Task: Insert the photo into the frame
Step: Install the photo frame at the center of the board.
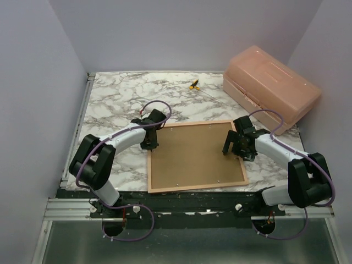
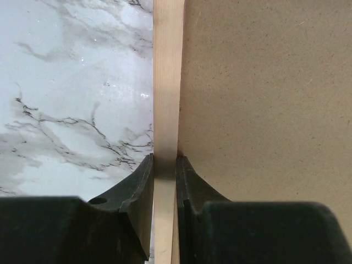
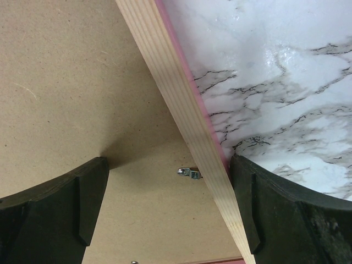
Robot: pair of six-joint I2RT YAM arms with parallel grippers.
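The frame (image 1: 198,187) lies back-up on the marble table, its light wood edge around a brown backing board (image 1: 192,154). My left gripper (image 1: 149,144) is shut on the frame's left rail (image 2: 166,82), one finger outside over the table and the other inside on the board (image 2: 264,99). At the right side, my right gripper (image 1: 236,149) stands open and straddles the right rail (image 3: 176,93), which shows a pink lower edge; one finger is over the board (image 3: 66,82), the other over the marble. The photo is hidden.
A salmon plastic box (image 1: 272,88) stands at the back right. A small yellow and black object (image 1: 193,84) lies near the back wall. A metal retaining tab (image 3: 190,173) sticks out from the right rail onto the board. Walls close in on three sides.
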